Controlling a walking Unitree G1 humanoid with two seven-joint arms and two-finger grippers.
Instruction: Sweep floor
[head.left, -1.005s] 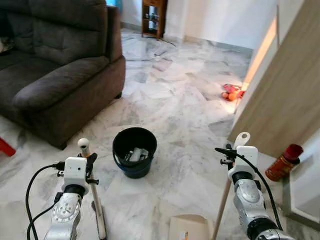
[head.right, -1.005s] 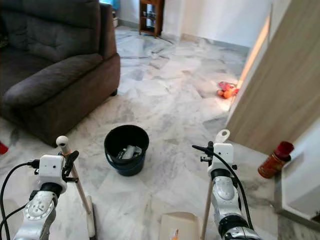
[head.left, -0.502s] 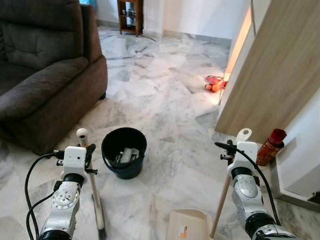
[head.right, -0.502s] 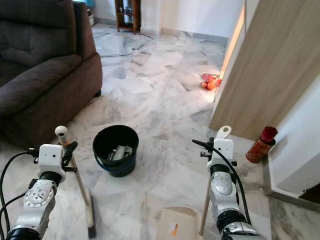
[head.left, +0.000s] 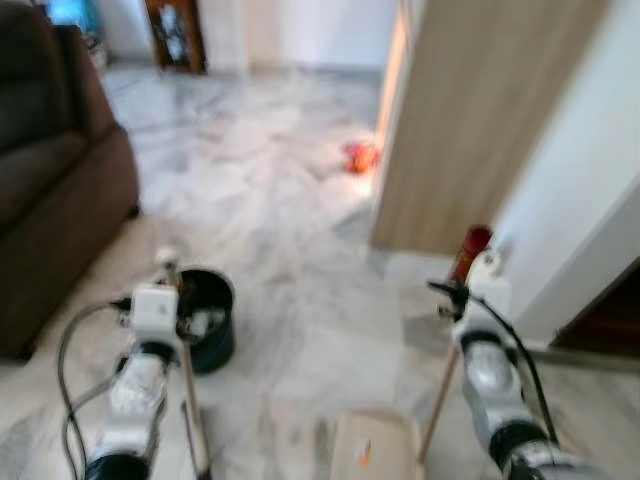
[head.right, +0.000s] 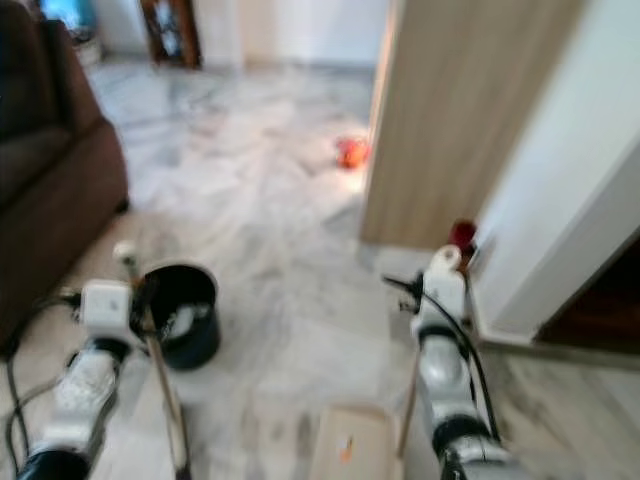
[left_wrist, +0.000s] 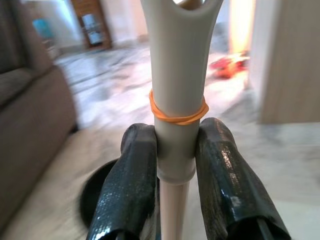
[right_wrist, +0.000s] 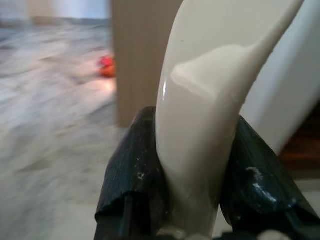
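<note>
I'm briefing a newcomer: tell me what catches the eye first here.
The left gripper is clamped on a broom handle and the right gripper on a dustpan handle, the dustpan low between the arms. A black bucket stands beside the left arm, and something red-orange lies by the wooden panel.

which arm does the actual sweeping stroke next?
Left, likely. The left gripper is shut on the broom handle; the right gripper holds the dustpan handle, its dustpan on the floor.

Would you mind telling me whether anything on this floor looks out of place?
A small red-orange object lies loose on the marble floor beside the wooden panel; blur hides what it is. A red bottle stands on the floor by the wall.
</note>
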